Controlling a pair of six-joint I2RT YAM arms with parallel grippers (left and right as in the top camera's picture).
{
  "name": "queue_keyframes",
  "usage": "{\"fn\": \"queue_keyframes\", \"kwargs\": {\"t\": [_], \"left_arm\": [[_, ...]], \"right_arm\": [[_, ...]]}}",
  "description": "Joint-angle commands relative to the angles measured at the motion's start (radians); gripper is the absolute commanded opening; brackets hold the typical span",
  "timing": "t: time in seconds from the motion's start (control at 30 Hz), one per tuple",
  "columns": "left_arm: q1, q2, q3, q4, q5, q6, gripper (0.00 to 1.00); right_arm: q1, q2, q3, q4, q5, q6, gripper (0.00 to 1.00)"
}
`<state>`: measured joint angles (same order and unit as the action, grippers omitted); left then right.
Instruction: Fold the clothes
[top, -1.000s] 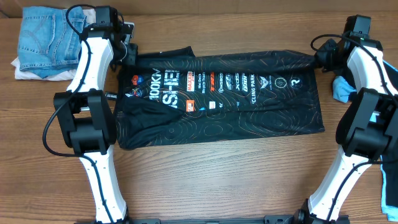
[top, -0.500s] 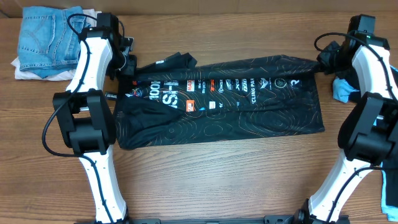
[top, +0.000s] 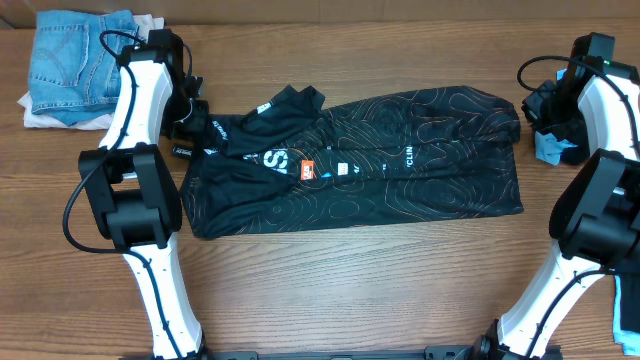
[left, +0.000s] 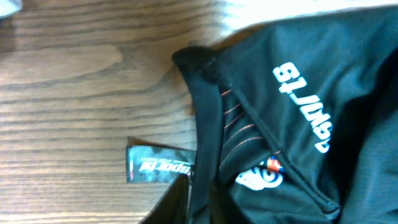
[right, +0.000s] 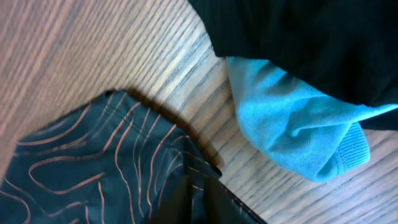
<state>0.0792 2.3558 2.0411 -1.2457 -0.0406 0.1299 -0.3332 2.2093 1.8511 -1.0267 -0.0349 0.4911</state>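
Wooden table (top: 350, 290); folded black jersey (top: 400, 170); jeans (top: 75, 55)

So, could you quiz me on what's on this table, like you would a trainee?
1. True or false: the black jersey with thin orange contour lines hangs over the front edge of the wooden table.
2. Which of these lies at the table's far left corner? A: folded blue denim jeans. B: a red towel. C: a cardboard box.
3. In the right wrist view, what colour is the ribbed knit garment beside the jersey's corner?

Key: 1 false, it lies wholly on the table; 2 A; 3 light blue.
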Motion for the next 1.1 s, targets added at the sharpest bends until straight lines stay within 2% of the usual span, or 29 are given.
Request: {"fn": "queue_keyframes", "kwargs": {"t": [0.0,0.07,0.13,0.23,0.3,0.37,0.5,0.67,0.83,0.97,1.07], "left_arm": [[0.0,-0.03,0.017,-0.001,-0.022,-0.003,0.2],[0.0,-0.03,0.017,0.023,-0.017,-0.003,0.34],[-0.004,-0.03,0.017,0.076,0.028,0.004,0.4],[-0.015,-0.03,0.026,0.151,0.16,0.077,0.44],[-0.026,-0.03,0.032,0.22,0.282,0.129,0.64],[-0.037,-0.03,0.032,0.29,0.369,0.148,0.72],[-0.071,-0.028,0.032,0.364,0.494,0.185,0.76],[-0.145,-0.026,0.032,0.394,0.503,0.24,0.92],[-0.204,-0.011,0.029,0.454,0.381,0.248,0.9],[-0.211,0.007,0.028,0.514,0.38,0.248,0.85],[-0.211,0.029,0.028,0.558,0.409,0.253,0.86]], "right_arm": [[0.0,-0.042,0.009,-0.006,0.019,-0.001,0.21],[0.0,-0.042,0.009,-0.008,0.016,-0.001,0.31],[0.002,-0.042,0.009,-0.002,0.005,-0.002,0.45],[0.008,-0.042,0.009,0.012,-0.021,-0.025,0.51],[0.011,-0.042,0.009,0.015,-0.036,-0.027,0.58],[0.013,-0.042,0.009,0.015,-0.053,-0.032,0.6],[0.019,-0.042,0.009,0.014,-0.09,-0.054,0.61],[0.036,-0.042,0.009,0.023,-0.098,-0.054,0.61],[0.053,-0.042,0.009,0.026,-0.098,-0.054,0.61],[0.06,-0.042,0.009,0.027,-0.098,-0.064,0.61],[0.06,-0.042,0.009,0.029,-0.098,-0.076,0.61]]}}
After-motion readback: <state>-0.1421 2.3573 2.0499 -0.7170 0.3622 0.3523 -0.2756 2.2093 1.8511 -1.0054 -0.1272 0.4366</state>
